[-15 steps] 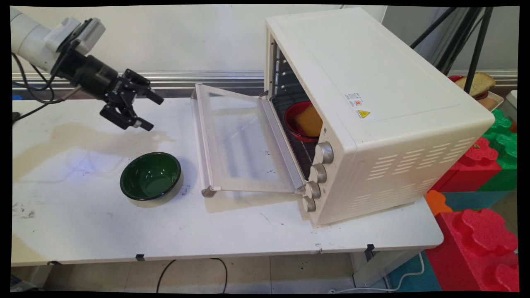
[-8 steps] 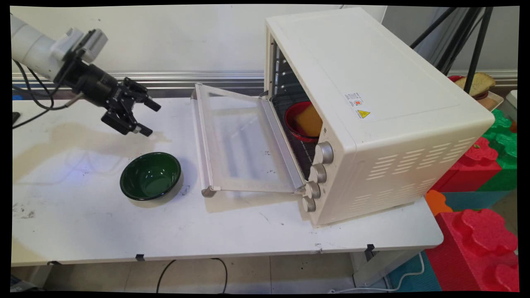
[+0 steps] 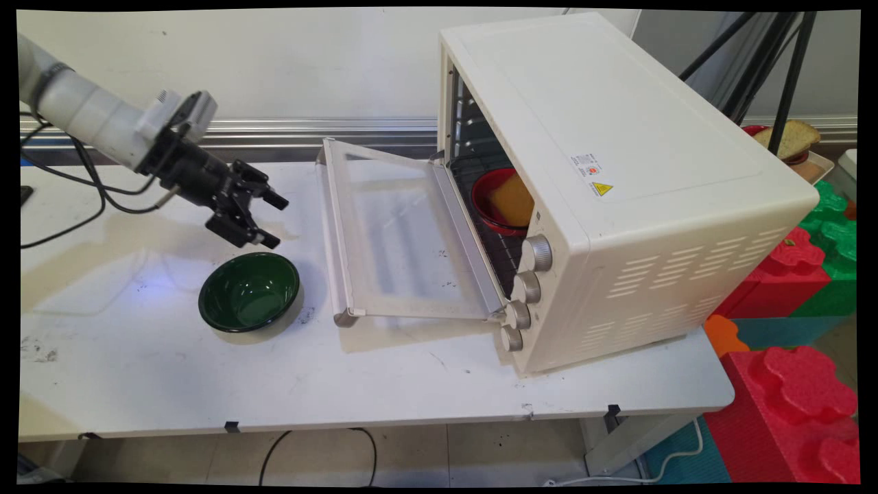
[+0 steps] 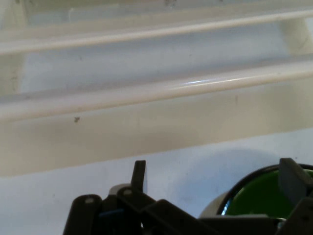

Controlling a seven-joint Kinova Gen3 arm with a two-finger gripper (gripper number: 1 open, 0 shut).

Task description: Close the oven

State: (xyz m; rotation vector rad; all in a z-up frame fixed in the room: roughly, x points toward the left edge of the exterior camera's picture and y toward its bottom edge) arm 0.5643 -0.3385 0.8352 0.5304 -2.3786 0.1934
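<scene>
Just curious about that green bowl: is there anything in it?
No, the green bowl on the table shows only its bare glossy inside in the main view.

The gripper [image 3: 273, 221] has moved down, nearer the green bowl [image 3: 250, 293].

You're looking at a robotics lab rigged as a mock kitchen — a toaster oven [image 3: 617, 171] on a stained white surface [image 3: 384, 384], foam blocks [image 3: 789, 398] beside it, tripod legs [image 3: 789, 75] behind, cables [image 3: 322, 453] trailing underneath.
</scene>
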